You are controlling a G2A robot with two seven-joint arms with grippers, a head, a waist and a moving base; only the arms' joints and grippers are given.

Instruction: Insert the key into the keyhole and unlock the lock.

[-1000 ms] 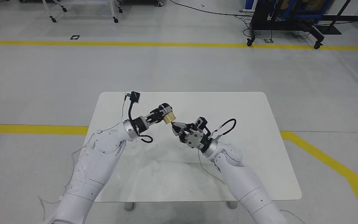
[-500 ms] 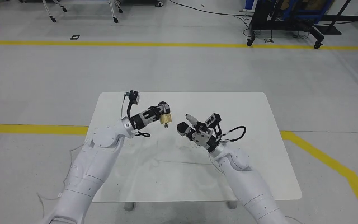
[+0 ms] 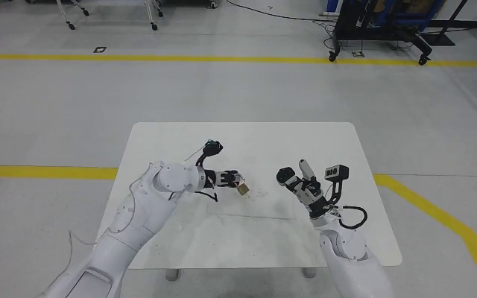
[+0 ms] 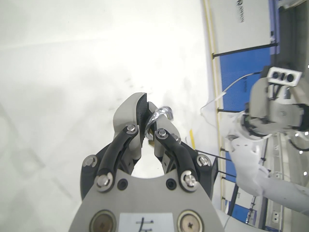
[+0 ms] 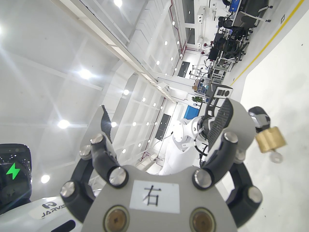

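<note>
A small brass padlock (image 3: 243,189) hangs just over the white table (image 3: 313,141), left of its middle. My left gripper (image 3: 232,179) is shut on the lock's silver shackle (image 4: 163,111), which pokes out past the left gripper (image 4: 150,114). In the right wrist view the padlock (image 5: 270,139) dangles with a silver key (image 5: 276,156) sticking out of its underside. My right gripper (image 3: 294,173) stands right of the lock, apart from it, tilted upward. The right gripper (image 5: 164,121) is open with nothing between its fingers.
The table's bare top stretches around both arms, with faint scuff marks near the lock. Yellow floor tape (image 3: 223,58) runs behind the table, and a black wheeled cart (image 3: 380,30) stands far back right. My right arm (image 4: 272,112) appears beyond the table's edge in the left wrist view.
The right gripper let go of the key, opened and drew away to the right, tilting up. The left arm swung the padlock down and rightward toward the table.
</note>
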